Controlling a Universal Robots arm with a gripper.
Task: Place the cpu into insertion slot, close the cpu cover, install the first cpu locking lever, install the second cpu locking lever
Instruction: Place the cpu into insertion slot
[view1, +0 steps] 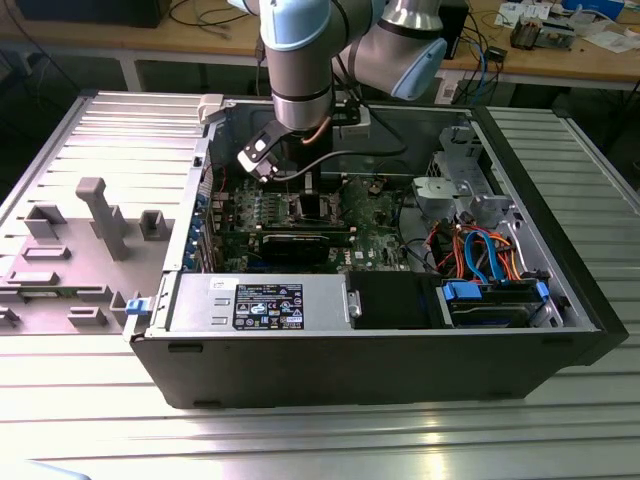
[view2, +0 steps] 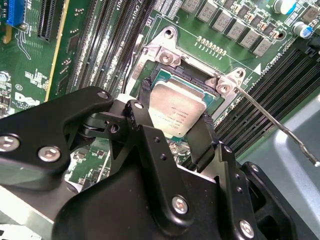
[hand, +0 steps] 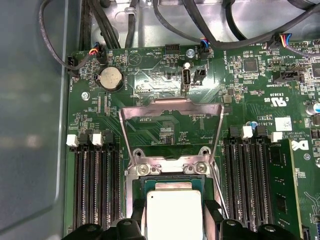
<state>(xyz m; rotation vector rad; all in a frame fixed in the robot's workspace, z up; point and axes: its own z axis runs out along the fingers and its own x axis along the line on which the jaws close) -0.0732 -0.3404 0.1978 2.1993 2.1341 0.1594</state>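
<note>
Dull silver-grey on top, the cpu (view2: 176, 116) lies square over the insertion slot (hand: 171, 180), its green border inside the socket's dark frame. Whether it is fully seated I cannot tell. The gripper (view2: 176, 106) grasps it, with black fingers (view2: 206, 132) pressed against two opposite edges. Just past the socket the cpu cover (hand: 172, 104) stands open, swung back on its hinge, and the green circuit board (hand: 150, 75) shows through its window. A thin locking lever (view2: 272, 122) juts free from one corner of the socket. Long memory slots (hand: 95, 185) flank the socket on both sides. In the exterior view the arm (view1: 300, 90) reaches down into an open computer case (view1: 400, 360).
</note>
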